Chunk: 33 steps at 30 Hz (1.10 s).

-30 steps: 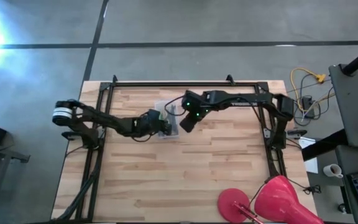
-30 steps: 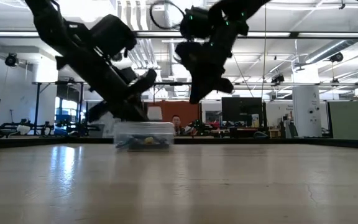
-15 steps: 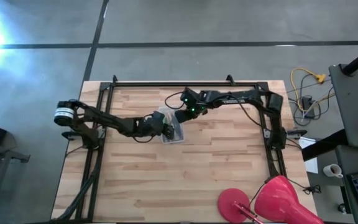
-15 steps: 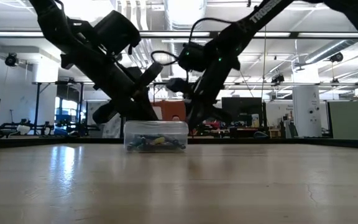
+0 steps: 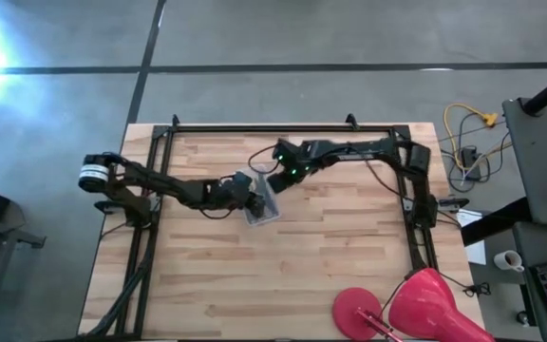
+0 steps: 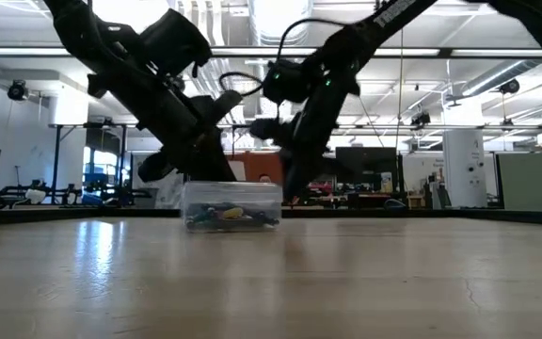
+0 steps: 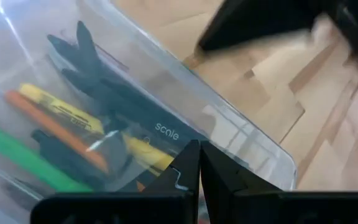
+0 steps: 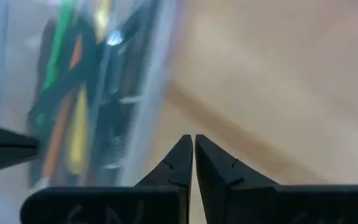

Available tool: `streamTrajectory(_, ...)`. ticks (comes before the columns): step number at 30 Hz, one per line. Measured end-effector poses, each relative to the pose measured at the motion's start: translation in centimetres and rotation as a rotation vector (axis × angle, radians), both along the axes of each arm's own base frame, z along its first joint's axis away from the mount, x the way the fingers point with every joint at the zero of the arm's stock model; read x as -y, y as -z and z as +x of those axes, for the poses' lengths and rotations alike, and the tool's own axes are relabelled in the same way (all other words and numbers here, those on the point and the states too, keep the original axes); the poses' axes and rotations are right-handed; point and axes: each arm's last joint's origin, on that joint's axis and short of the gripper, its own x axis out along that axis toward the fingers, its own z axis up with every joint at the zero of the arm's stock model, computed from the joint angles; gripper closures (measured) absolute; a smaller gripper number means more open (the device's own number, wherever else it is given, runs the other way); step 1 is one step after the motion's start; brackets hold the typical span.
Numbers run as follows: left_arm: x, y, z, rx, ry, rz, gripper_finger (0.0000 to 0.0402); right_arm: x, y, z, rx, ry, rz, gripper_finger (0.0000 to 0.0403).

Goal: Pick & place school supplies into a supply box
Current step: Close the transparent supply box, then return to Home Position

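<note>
The supply box (image 5: 262, 202) is a closed clear case that lies flat on the table near its middle, also in the low view (image 6: 231, 204). Green, orange, yellow and black pens (image 7: 73, 137) show through its lid; I cannot make out the scissors. My left gripper (image 5: 252, 198) reaches in from the table's left, shut, on the box's top (image 7: 199, 149). My right gripper (image 5: 273, 181) comes from the right, shut, with its tips low by the box's far right side (image 8: 193, 144). My left gripper has its shut fingers on the box's clear lid (image 7: 166, 134), near one long edge. It comes slanting down from the table's left. The box stays flat on the table under it. My right gripper stands with shut tips beside the box's side wall (image 8: 145, 93); whether it touches, I cannot tell.
A red dome-shaped lamp (image 5: 416, 302) lies at the table's near right corner. Yellow-tipped cables (image 5: 470, 128) hang off the table's right side. A black frame (image 5: 254, 128) runs along the far edge and both sides. Bare wood lies near of the box.
My right gripper has dropped from above the table down to the box's far right side. The box has slid a little toward the near edge and turned about on the table, with my left gripper still on it.
</note>
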Motion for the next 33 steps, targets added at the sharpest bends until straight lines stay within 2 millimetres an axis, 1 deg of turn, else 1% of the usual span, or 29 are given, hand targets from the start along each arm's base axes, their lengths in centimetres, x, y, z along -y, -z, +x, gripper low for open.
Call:
streamTrajectory(2,0.0,-1.1,-0.7,-0.007,0.026,0.043,0.0401,0.2,-1.7,-1.1,-0.039,0.004,-0.081,0.039)
streamTrajectory(3,0.0,-2.0,-1.1,0.012,0.039,0.067,0.0402,0.3,-2.7,-1.5,-0.041,-0.001,-0.125,0.039)
streamTrajectory(5,0.2,-4.5,-1.7,0.105,0.069,0.117,0.0402,0.1,-5.1,-2.4,-0.021,-0.053,-0.199,0.039)
streamTrajectory(7,0.4,-7.4,-2.8,0.203,0.098,0.171,0.0402,-0.6,-7.9,-3.2,0.045,-0.171,-0.277,0.039)
streamTrajectory(10,0.8,-10.7,-5.3,0.306,0.137,0.243,0.0402,-1.9,-12.6,-5.2,0.129,-0.355,-0.444,0.039)
streamTrajectory(12,1.1,-12.8,-7.2,0.39,0.14,0.256,0.0402,-2.6,-15.6,-7.1,0.165,-0.429,-0.566,0.039)
streamTrajectory(14,1.3,-14.6,-9.4,0.477,0.14,0.263,0.0401,-3.1,-18.4,-9.6,0.195,-0.515,-0.681,0.039)
streamTrajectory(15,1.4,-15.4,-10.4,0.519,0.14,0.266,0.0401,-3.4,-20.0,-10.9,0.233,-0.51,-0.719,0.039)
streamTrajectory(18,1.7,-16.5,-13.1,0.621,0.148,0.274,0.0402,-4.9,-23.8,-14.8,0.393,-0.388,-0.714,0.039)
streamTrajectory(20,2.0,-16.4,-14.1,0.637,0.197,0.321,0.0401,-5.9,-25.2,-17.2,0.483,-0.38,-0.707,0.039)
streamTrajectory(22,2.3,-15.4,-14.8,0.64,0.249,0.336,0.0401,-6.8,-25.3,-18.9,0.547,-0.429,-0.698,0.039)
streamTrajectory(24,2.6,-14.0,-15.0,0.641,0.275,0.301,0.0402,-7.3,-24.4,-20.0,0.63,-0.445,-0.619,0.039)
streamTrajectory(28,3.3,-11.5,-15.4,0.682,0.327,0.287,0.0401,-8.3,-20.6,-20.7,0.847,-0.505,-0.454,0.039)
streamTrajectory(30,3.5,-10.5,-15.7,0.732,0.351,0.302,0.0402,-8.7,-18.4,-20.9,0.942,-0.465,-0.408,0.039)
streamTrajectory(33,3.5,-9.3,-16.5,0.799,0.351,0.322,0.0402,-8.9,-14.9,-21.6,1.011,-0.408,-0.365,0.039)
